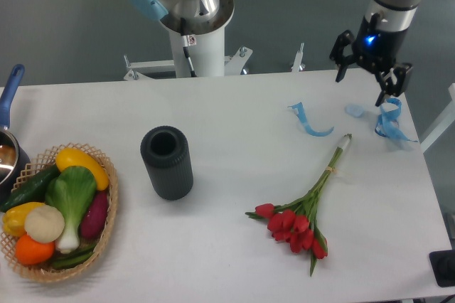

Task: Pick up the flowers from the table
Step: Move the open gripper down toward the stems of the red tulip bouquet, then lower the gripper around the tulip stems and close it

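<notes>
the approach step is in hand: the tool (364, 80), its jaws apart and empty, hangs above the far right of the surface (234, 118). the tulip bunch (302, 210) lies nearer, untouched; next it needs lowering over the stems.

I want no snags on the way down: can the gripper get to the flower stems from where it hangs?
Probably yes. The gripper hangs open above the table's far right, and the flowers lie alone; only blue ribbon scraps sit near the stem tips.
</notes>
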